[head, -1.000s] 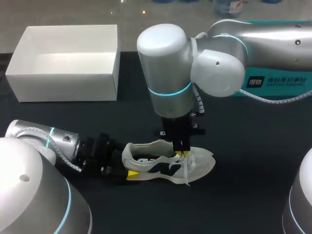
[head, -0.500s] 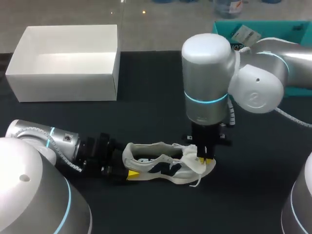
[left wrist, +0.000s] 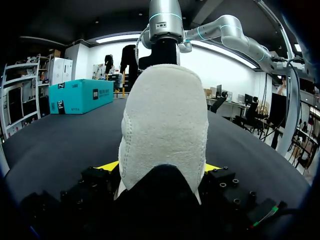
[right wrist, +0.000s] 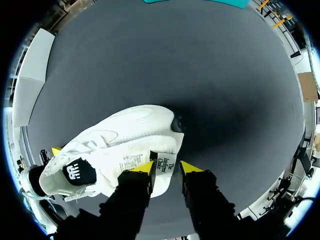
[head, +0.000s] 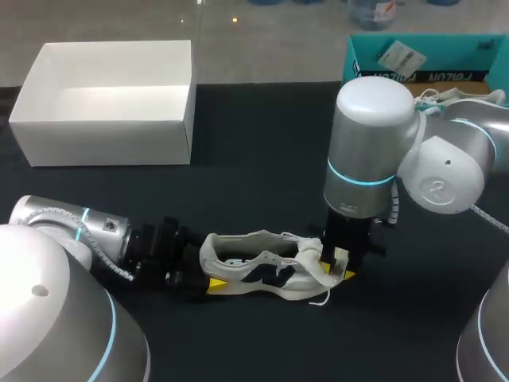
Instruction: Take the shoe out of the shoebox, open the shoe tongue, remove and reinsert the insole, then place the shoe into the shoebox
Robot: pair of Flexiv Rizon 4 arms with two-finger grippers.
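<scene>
Dark matte table [head: 262, 143]. At far left corner: white shoebox [head: 103, 143], open side up. At far right corner: teal box [head: 358, 56], partly hidden. Around middle of table, a little toward near edge: white shoe [head: 262, 270] with dark side markings, heel toward left edge, toe toward right edge, well apart from both boxes.

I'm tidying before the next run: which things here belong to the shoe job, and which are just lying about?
In the job: shoe, tongue, shoebox, left gripper on the heel, right gripper on the tongue.
Lying about: teal box.
</scene>
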